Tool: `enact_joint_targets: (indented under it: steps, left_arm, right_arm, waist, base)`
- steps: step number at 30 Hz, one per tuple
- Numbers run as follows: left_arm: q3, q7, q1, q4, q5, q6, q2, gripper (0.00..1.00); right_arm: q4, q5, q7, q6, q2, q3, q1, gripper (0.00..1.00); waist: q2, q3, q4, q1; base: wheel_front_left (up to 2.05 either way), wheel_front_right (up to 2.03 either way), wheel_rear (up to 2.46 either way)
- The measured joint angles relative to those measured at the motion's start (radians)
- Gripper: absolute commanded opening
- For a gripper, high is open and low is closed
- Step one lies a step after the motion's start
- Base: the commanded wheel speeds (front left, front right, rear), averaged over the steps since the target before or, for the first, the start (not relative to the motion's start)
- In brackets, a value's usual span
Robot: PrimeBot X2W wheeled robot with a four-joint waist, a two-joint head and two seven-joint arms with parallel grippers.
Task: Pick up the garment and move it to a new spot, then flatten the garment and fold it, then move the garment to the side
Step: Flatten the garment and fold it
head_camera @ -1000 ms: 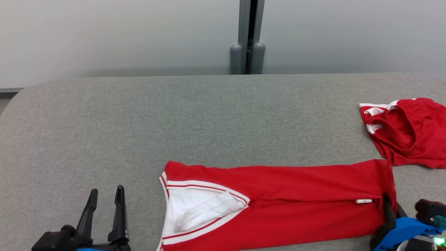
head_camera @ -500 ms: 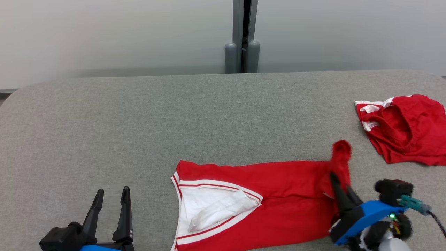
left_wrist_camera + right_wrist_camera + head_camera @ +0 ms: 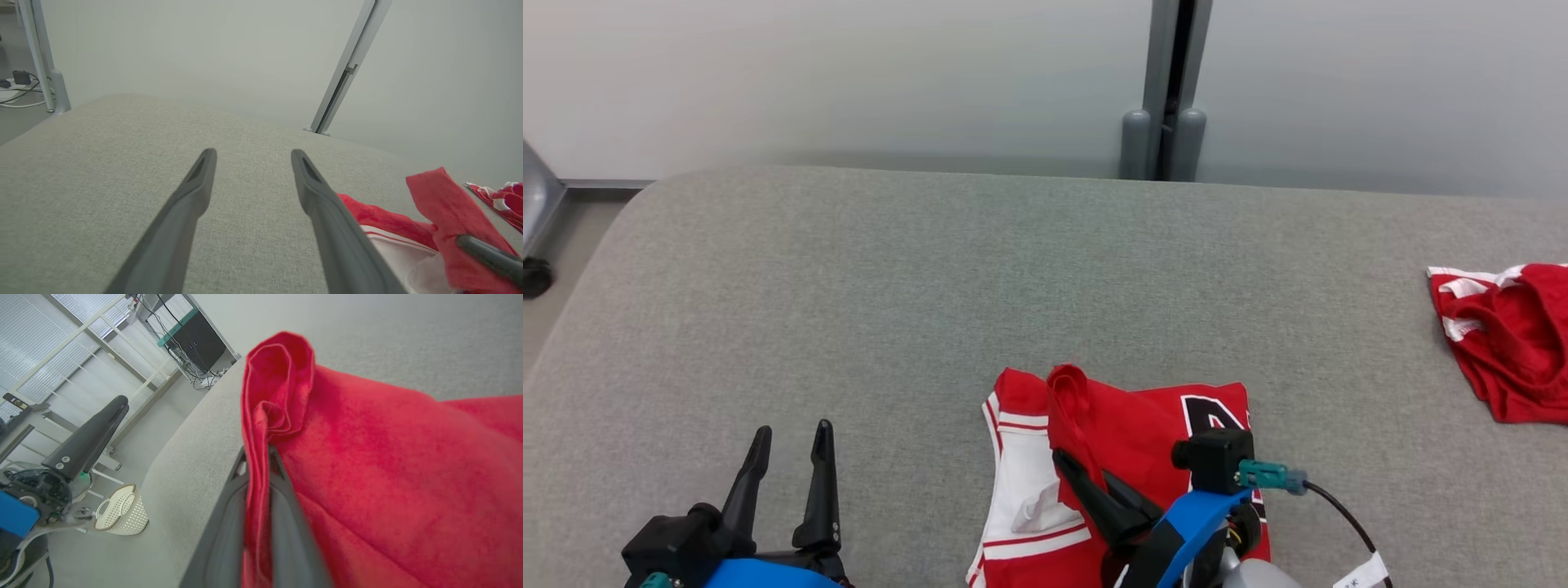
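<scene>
A black character on the red garment is partly hidden, unreadable.

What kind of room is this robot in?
Probably a lab or workshop, not a home: a grey fabric-covered table, pale wall panels joined by a grey metal post, and a dark equipment cabinet with cables.

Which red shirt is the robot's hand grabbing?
The red shirt at the front middle: the right gripper is shut on a fold of it. The other red shirt lies crumpled at the far right, untouched.
</scene>
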Motion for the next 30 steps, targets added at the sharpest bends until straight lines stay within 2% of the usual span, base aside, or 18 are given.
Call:
enact_joint_targets:
  steps: [9, 10, 11, 12, 17, 21, 26, 30]
  left_arm:
    - [-0.010, -0.001, -0.001, 0.011, 0.001, -0.002, -0.005, 1.00]
    - [-0.012, -0.001, -0.001, 0.012, 0.001, -0.002, -0.006, 1.00]
    - [-0.013, -0.001, -0.001, 0.013, 0.001, -0.002, -0.007, 1.00]
    - [-0.013, -0.001, -0.001, 0.014, 0.001, -0.001, -0.008, 1.00]
    - [-0.016, -0.005, -0.004, 0.017, 0.001, -0.001, -0.013, 1.00]
    - [-0.018, -0.008, -0.004, 0.020, 0.001, -0.001, -0.017, 1.00]
    - [-0.022, -0.010, -0.015, 0.019, 0.006, -0.005, -0.019, 1.00]
    - [-0.023, -0.014, -0.034, 0.017, 0.024, -0.005, -0.018, 1.00]
  right_arm:
    - [0.197, 0.112, -0.080, 0.000, 0.000, 0.128, -0.119, 0.00]
    - [0.216, 0.123, -0.081, 0.000, -0.001, 0.143, -0.131, 0.05]
    - [0.225, 0.139, -0.083, 0.000, -0.002, 0.163, -0.141, 0.32]
    - [0.225, 0.160, -0.090, 0.000, -0.002, 0.186, -0.151, 1.00]
    - [0.198, 0.296, -0.117, 0.000, 0.000, 0.278, -0.192, 1.00]
    - [0.242, 0.291, -0.171, 0.000, 0.001, 0.306, -0.247, 1.00]
    - [0.364, 0.117, -0.227, 0.000, 0.000, 0.233, -0.317, 1.00]
    - [0.394, -0.056, -0.233, 0.000, 0.000, 0.044, -0.324, 1.00]
  waist:
    - [-0.0001, -0.009, 0.044, 0.0000]
    - [0.0000, -0.009, 0.046, 0.0000]
    - [0.0000, -0.009, 0.048, 0.0000]
    - [0.0000, -0.009, 0.049, 0.0000]
    - [0.0000, -0.008, 0.047, 0.0000]
    - [0.0000, -0.007, 0.038, 0.0000]
    - [0.0000, -0.007, 0.018, 0.0000]
    - [-0.0001, -0.013, 0.000, 0.0000]
  base:
    - [0.00, 0.00, 0.00]
    - [0.00, 0.00, 0.00]
    - [0.00, 0.00, 0.00]
    - [0.00, 0.00, 0.00]
    - [0.00, 0.00, 0.00]
    - [0.00, 0.00, 0.00]
    - [0.00, 0.00, 0.00]
    - [0.00, 0.00, 0.00]
